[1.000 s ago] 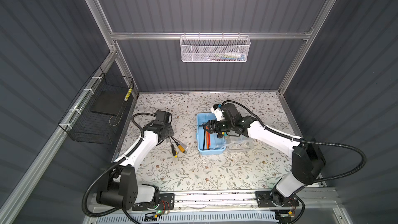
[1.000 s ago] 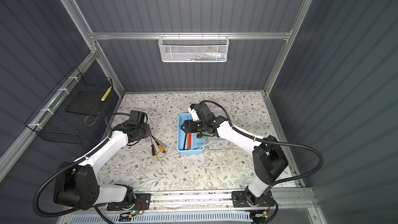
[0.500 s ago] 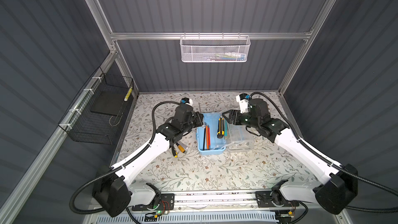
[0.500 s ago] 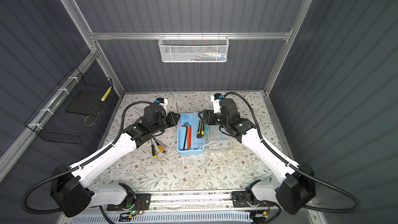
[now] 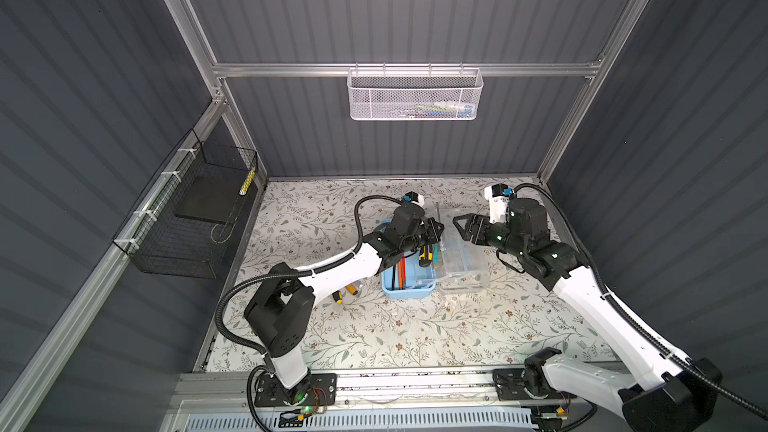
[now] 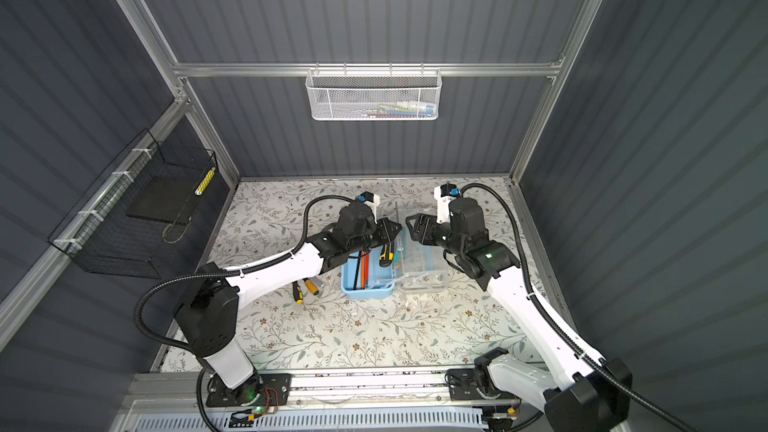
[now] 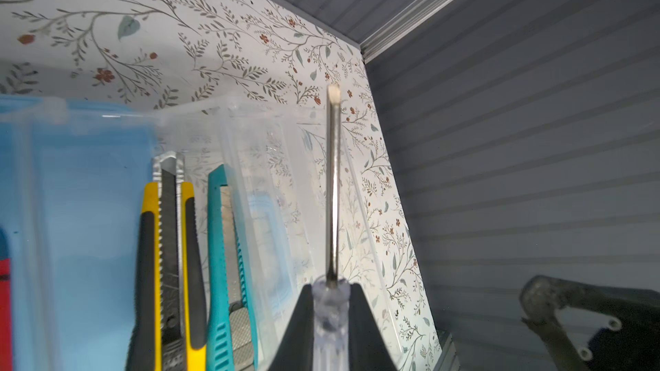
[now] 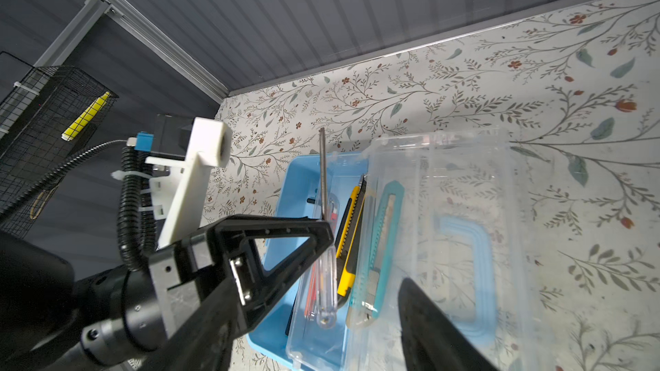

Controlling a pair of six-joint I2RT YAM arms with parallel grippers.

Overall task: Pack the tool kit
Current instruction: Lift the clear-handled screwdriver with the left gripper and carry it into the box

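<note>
One blue box (image 5: 406, 292) stands open in the middle of the surface (image 5: 374, 338), and its clear lid (image 5: 465, 268) lies flat on the right side, with one blue handle (image 8: 476, 273) under it. Inside the box lie two knives, one yellow-black (image 7: 168, 244) and one teal (image 7: 225, 244), and some thin red and black tools (image 6: 362, 270) that are too fine to count. The left gripper (image 7: 330, 290) is clamped on one clear-handled screwdriver (image 7: 334, 190) above the box. The right gripper (image 6: 411, 229) hovers over the lid, wide and empty. Two more screwdrivers (image 5: 345, 290) lie on the surface, left of the box.
</note>
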